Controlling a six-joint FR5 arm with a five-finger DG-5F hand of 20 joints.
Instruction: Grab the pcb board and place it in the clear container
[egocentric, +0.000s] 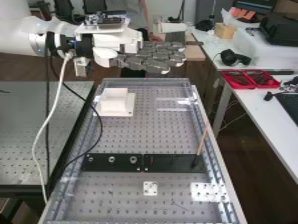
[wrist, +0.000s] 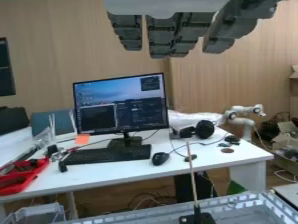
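Saw, nearest the wrist camera, the hand (egocentric: 151, 59) raised well higher than the perforated tabletop (egocentric: 126, 137), wide and empty, with fingers (wrist: 174, 31) stretched out straight. Made out a see-through box, apparently the clear container (egocentric: 174, 109), lower than the hand and on the high camera's side of it. Found a white block (egocentric: 114, 95) just beside that box, lower than the hand and toward the arm. Could not tell for certain about the pcb board; noticed a small white square plate (egocentric: 150, 185) with dark holes, lying flat well apart from the hand, nearer the high camera. Spotted two dark strips (egocentric: 169, 161) end to end between hand and plate, the farther one from the arm with a thin stick (egocentric: 201, 141) leaning up from it. Observed a white desk (wrist: 100, 176) well beyond the fingertips, bearing a monitor (wrist: 121, 107), a keyboard (wrist: 106, 154), a mouse (wrist: 160, 158), headphones (wrist: 204, 130) and red trays (wrist: 13, 189).
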